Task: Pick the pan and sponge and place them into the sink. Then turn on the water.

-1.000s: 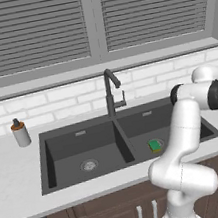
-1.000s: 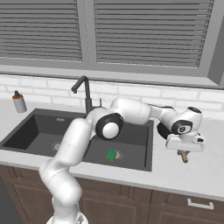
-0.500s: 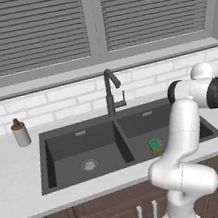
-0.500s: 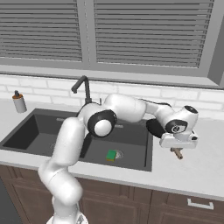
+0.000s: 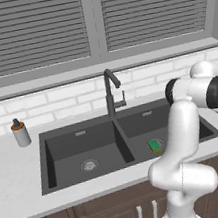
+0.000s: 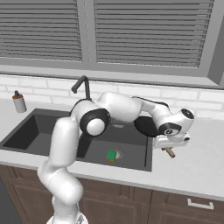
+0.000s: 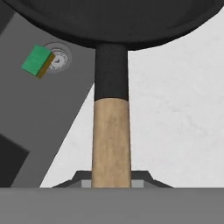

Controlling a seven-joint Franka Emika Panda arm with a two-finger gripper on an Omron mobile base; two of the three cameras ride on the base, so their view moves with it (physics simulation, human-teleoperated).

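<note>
The claw [image 6: 169, 148] is clamped on the wooden handle of the pan [image 7: 111, 19], holding it across the right edge of the sink [image 6: 131, 164]. The sponge [image 6: 111, 155] lies green side up in the right basin, touching its drain. The faucet [image 5: 111, 91] stands behind the divider.
</note>
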